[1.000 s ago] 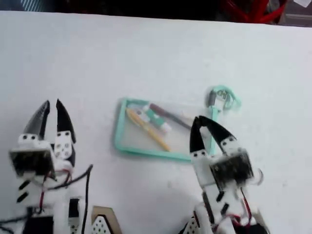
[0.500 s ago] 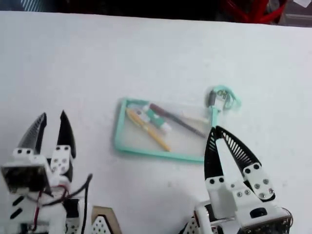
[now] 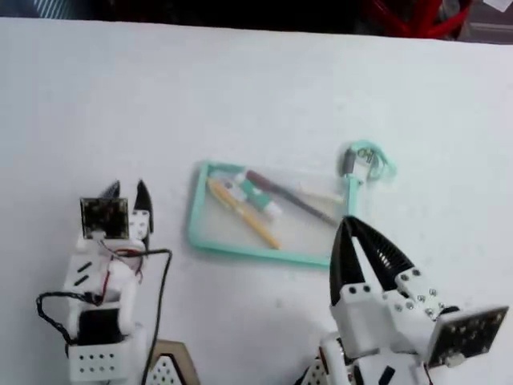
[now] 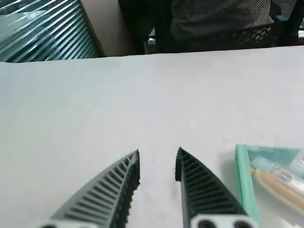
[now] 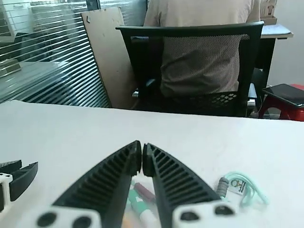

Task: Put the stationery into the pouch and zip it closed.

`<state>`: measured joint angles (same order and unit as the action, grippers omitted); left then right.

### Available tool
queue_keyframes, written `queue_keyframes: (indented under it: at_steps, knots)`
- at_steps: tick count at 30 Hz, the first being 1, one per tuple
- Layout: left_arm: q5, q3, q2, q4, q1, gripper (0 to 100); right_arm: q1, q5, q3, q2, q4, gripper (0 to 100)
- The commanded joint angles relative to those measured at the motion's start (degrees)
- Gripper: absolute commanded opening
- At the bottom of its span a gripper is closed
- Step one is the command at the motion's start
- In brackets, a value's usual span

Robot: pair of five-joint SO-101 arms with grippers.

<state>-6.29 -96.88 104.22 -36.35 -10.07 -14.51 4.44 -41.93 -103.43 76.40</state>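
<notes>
Pouch (image 3: 195,210) lying flat near the middle of the table (image 3: 256,88), a touch toward the right edge, and the stationery is inside it: yellow pen (image 3: 244,212), dark pen (image 3: 288,196), green-and-white stick (image 3: 258,195) between them. A teal strap (image 3: 370,157) curls off its far right corner. Right end effector (image 3: 347,223) sits by the near edge, fingertips pinched together and empty, pointing at the pouch's near right corner. Left end effector (image 3: 128,189) is out toward the left edge, apart from the pouch, jaws a narrow slit apart, holding nothing. Whether the zip is closed, can't tell.
</notes>
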Motion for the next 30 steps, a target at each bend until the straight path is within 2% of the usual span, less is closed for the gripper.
queue_keyframes:
  at_steps: [1,6,11,14,19,21,25,28,30]
  knots:
    - [0.1,-0.2,-0.2,-1.3,0.9,14,0.5,1.0,-4.3,0.2,-3.8,2.5]
    - [0.1,-0.2,-0.2,-7.0,0.8,14,2.4,1.0,-17.1,0.2,-13.1,2.5]
    - [0.1,-0.2,-0.2,-16.6,0.9,14,14.4,0.9,-29.3,0.2,-23.3,3.8]
    - [0.1,-0.2,-0.2,-21.9,0.9,14,16.5,0.9,-37.5,0.2,-25.6,11.5]
    - [0.1,-0.2,-0.2,-28.6,1.4,14,16.5,-0.3,-51.6,0.2,-25.6,30.9]
    - [0.1,-0.2,-0.2,-30.4,3.1,14,16.0,-6.9,-55.0,0.3,-25.4,36.1]
    - [0.1,-0.2,-0.2,-35.3,9.0,14,14.1,-20.5,-54.9,0.4,-13.4,35.4]
    - [0.2,-0.2,-0.2,-37.4,11.9,14,14.0,-26.7,-54.9,0.5,-4.1,34.8]
    - [0.4,-0.2,-0.2,-37.3,11.9,14,14.5,-28.4,-54.9,0.7,-3.8,34.7]
